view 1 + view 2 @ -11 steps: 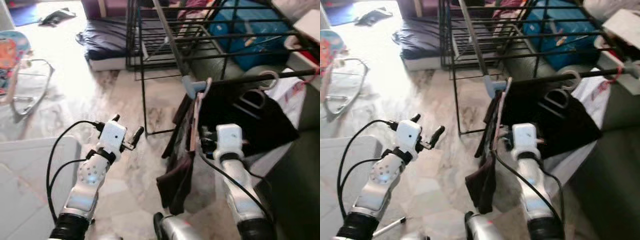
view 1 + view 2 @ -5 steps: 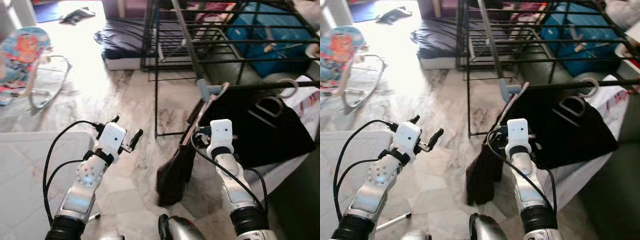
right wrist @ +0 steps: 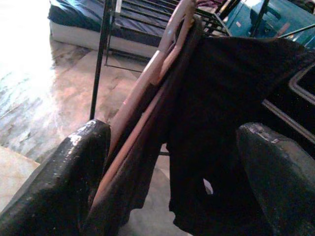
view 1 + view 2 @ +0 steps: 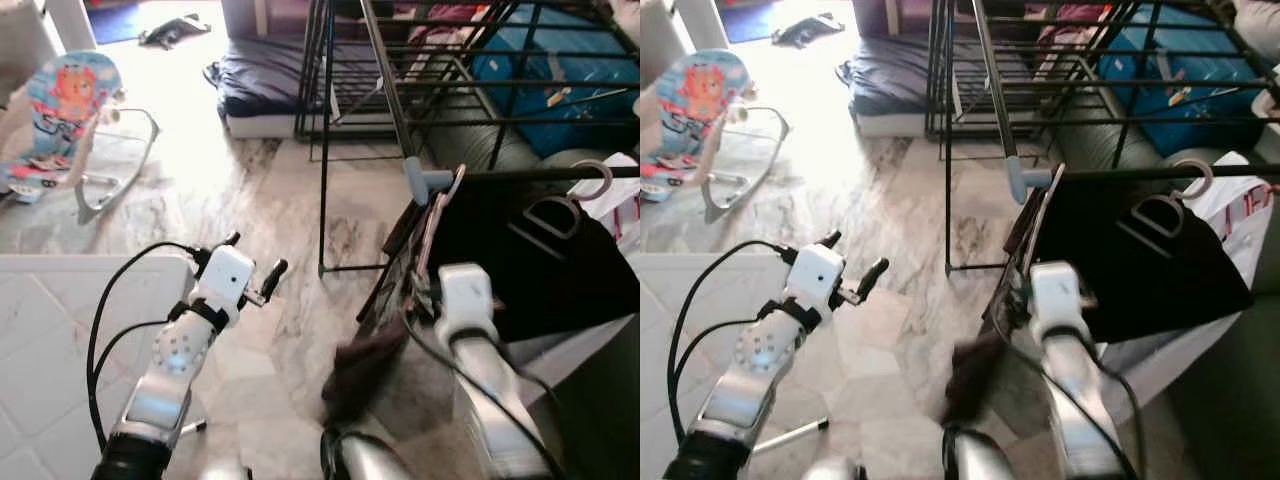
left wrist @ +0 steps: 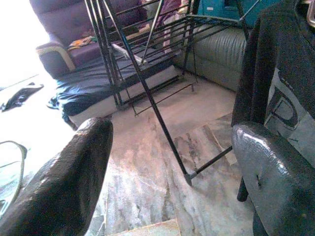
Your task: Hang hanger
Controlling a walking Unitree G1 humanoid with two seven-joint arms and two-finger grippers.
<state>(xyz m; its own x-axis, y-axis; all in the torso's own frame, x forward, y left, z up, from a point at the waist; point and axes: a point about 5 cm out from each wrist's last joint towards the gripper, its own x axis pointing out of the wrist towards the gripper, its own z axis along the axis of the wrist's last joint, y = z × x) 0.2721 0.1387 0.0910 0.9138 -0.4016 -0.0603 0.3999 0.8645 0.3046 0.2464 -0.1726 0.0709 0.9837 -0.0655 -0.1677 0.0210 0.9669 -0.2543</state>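
Left gripper point(image 4: 252, 268): fingers spread, holding nothing, raised over marble floor point(image 4: 250, 190). Right gripper point(image 3: 172, 162): fingers wide apart, dark shirt point(image 3: 221, 113) and pink hanger point(image 3: 157, 73) between them, contact uncertain. Hanger hook point(image 4: 1193, 172): over black rail point(image 4: 1140, 172) of drying rack point(image 4: 420, 60). Beyond: mattress point(image 4: 265, 80), baby bouncer point(image 4: 70, 110)

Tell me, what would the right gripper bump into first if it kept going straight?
Probably the pink hanger and the dark clothes draped on it, which sit right between the right gripper's open fingers.
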